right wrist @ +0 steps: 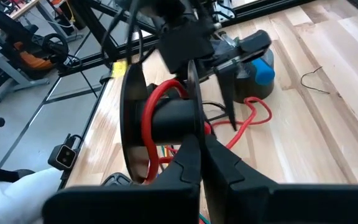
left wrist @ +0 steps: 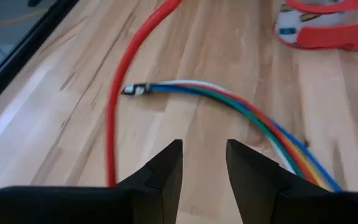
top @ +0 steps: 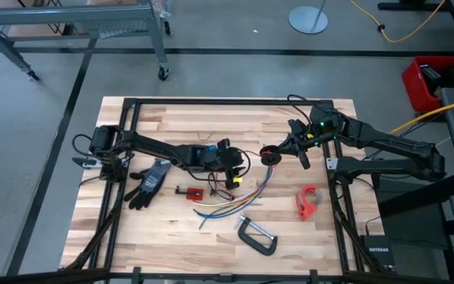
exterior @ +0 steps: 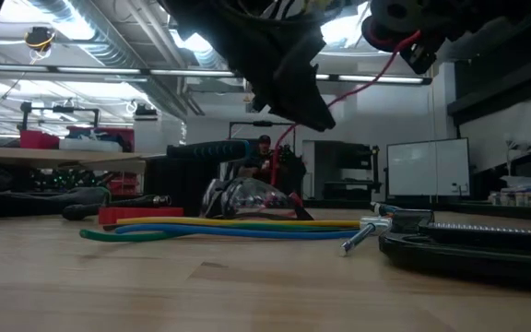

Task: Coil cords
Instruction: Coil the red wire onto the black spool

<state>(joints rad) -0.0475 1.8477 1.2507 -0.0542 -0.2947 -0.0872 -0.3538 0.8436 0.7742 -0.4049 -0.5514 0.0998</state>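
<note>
Right gripper (right wrist: 197, 146) clamped on black plastic spool (right wrist: 160, 121) wound with thin red cord (right wrist: 157, 102); left gripper (left wrist: 202, 163) apart above table. Keep cord taut, feed evenly.

Workshop room around a butcher-block table

The wooden table (top: 172, 237) stood on a grey floor (top: 38, 87); a wheeled metal cart (top: 93, 24) and a round lamp base (top: 308, 17) sat beyond it, while ceiling strip lights (exterior: 81, 72) and a whiteboard (exterior: 422, 166) showed behind.
</note>
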